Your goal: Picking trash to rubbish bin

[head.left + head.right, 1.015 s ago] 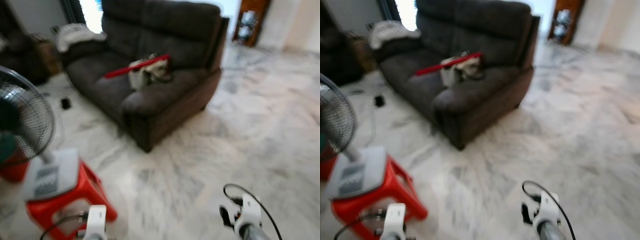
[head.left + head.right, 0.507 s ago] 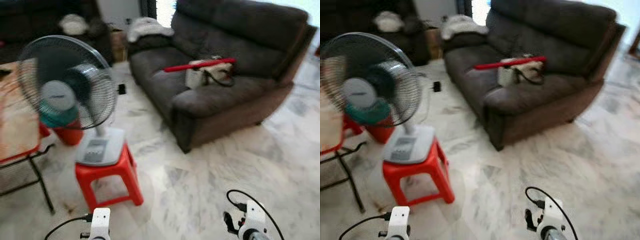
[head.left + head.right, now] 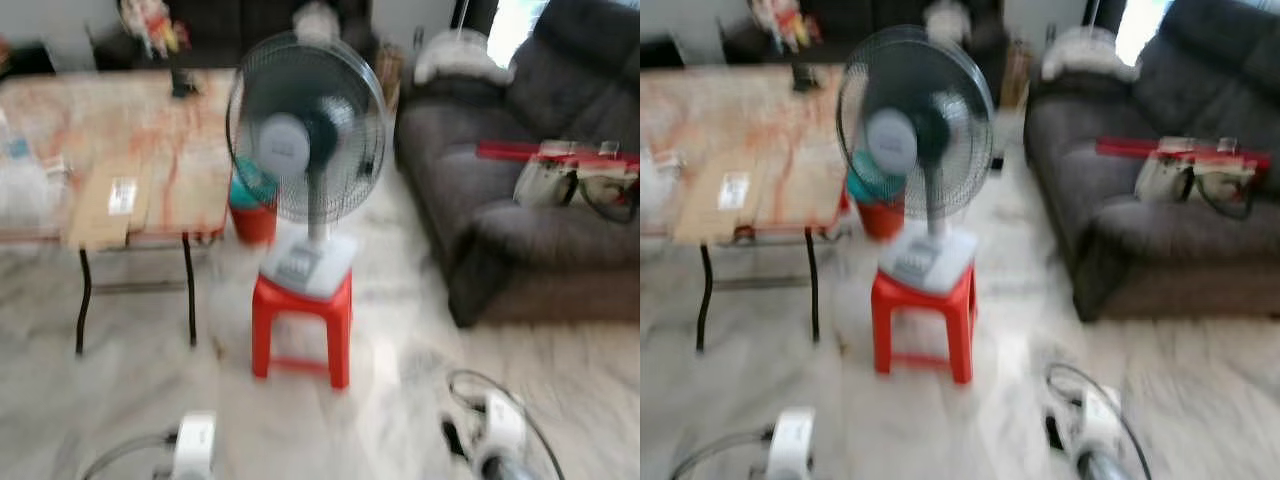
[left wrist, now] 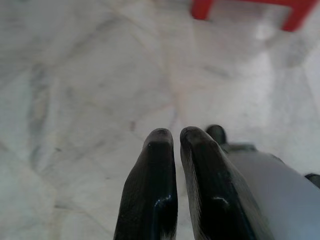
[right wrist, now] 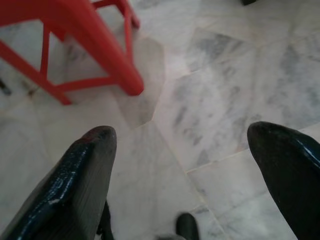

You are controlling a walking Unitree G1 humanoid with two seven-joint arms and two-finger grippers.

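Looking forward and down, the head camera gives a blurred picture of a living room with a pale marble floor (image 3: pixel 120 400). In the middle stands a red plastic stool (image 3: pixel 300 322), and on it a standing fan (image 3: pixel 307 130) with a round wire cage. Just behind the stool, near the table, there is a red container (image 3: pixel 252 218); whether it is the rubbish bin cannot be told. To the robot's left is a folding table (image 3: pixel 190 130) with a reddish patterned top, and a flat brown cardboard piece (image 3: pixel 108 205) lies on it. To the right is a dark grey sofa (image 3: pixel 480 190), which carries a light bag (image 3: pixel 548 182) and a long red stick (image 3: pixel 520 152) at the bag. No piece of trash can be made out with certainty.

Both arms hang low at the bottom edge. The left gripper (image 4: pixel 170 136) is above bare marble, its two black fingers pressed together with nothing between them. The right gripper (image 5: pixel 182 142) is spread wide and holds nothing; its fingers (image 5: pixel 82 170) frame the floor close to a leg of the stool.
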